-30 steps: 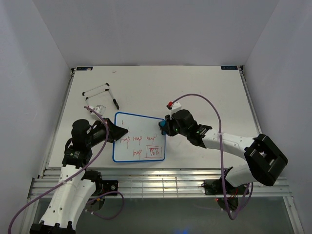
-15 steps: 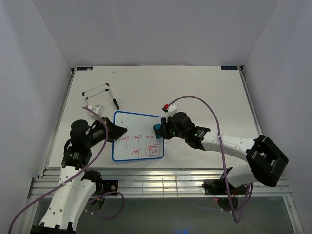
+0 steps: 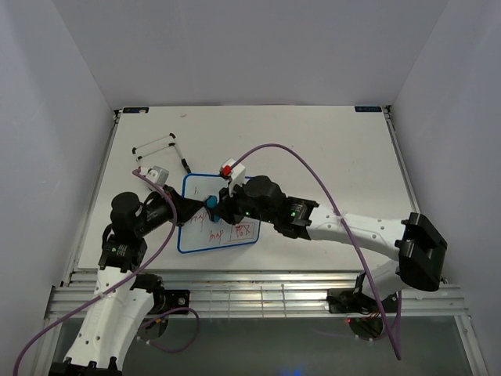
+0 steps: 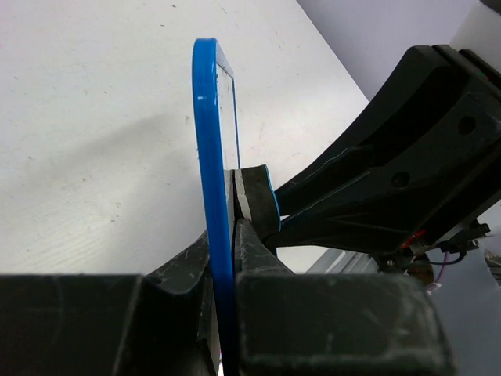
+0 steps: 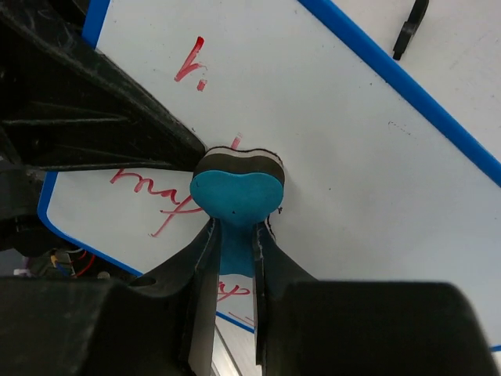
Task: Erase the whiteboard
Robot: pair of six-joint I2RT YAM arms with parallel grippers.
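Across the whiteboard [image 3: 197,189], near the table's [image 3: 329,149] left, the eraser [image 5: 237,190] pinched by the right gripper [image 5: 235,231] has swept from right edge to left, up against the left gripper [image 4: 225,235] clamping the board's rim. Pushing on could ram that gripper or skew the board. Lower red writing [image 3: 235,233] seems to remain, though the arm hides much.

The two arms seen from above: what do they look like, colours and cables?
Both arms have white shells with black joints: the left arm, the right arm. A thin purple cable loops along each. The left claw and right claw have two flat black fingers. A small white block with a red patch sits on the right wrist.
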